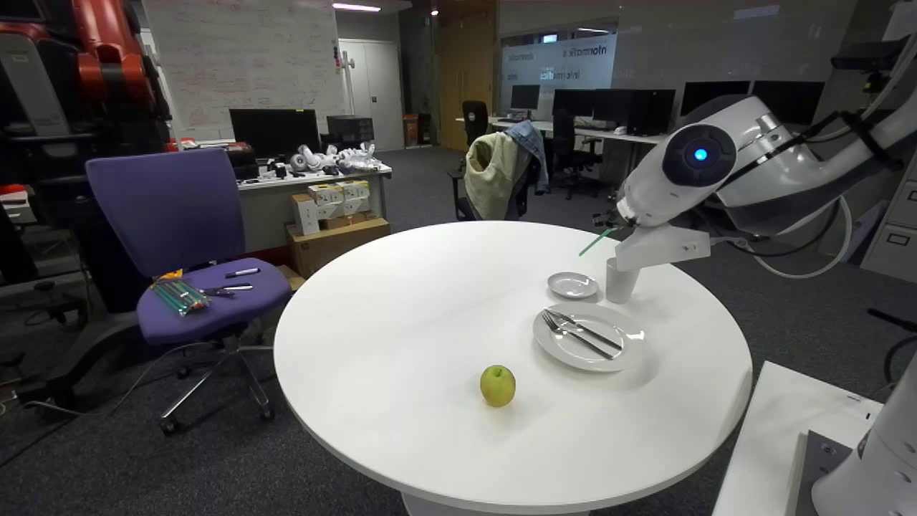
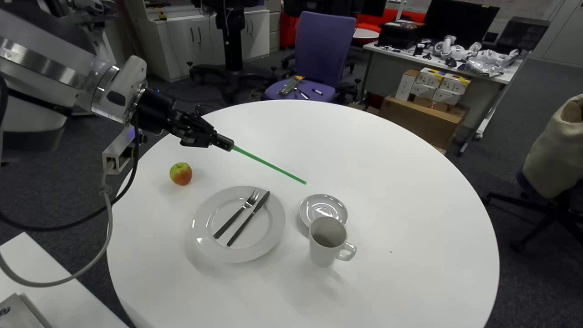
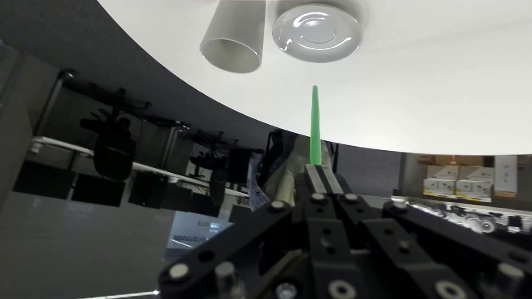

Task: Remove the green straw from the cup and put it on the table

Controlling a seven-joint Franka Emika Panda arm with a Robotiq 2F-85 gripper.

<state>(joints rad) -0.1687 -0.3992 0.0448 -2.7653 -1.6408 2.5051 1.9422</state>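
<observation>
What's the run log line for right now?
gripper: shut on green straw; straw: clear of white mug, above table; mug: upright, beside saucer; pending: straw onto table

White, rounded arm (image 1: 784,170), blue light (image 1: 701,154); black hand (image 2: 224,142), silver screws (image 3: 286,290), grey cable (image 2: 43,284)

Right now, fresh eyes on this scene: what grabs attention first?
Probably the bright green straw, gripped in the end effector and slanting through the air above the white table. Next, the red-and-green apple, on the table apart from the white plate. Then the purple chair, beyond the table in an exterior view.
</observation>
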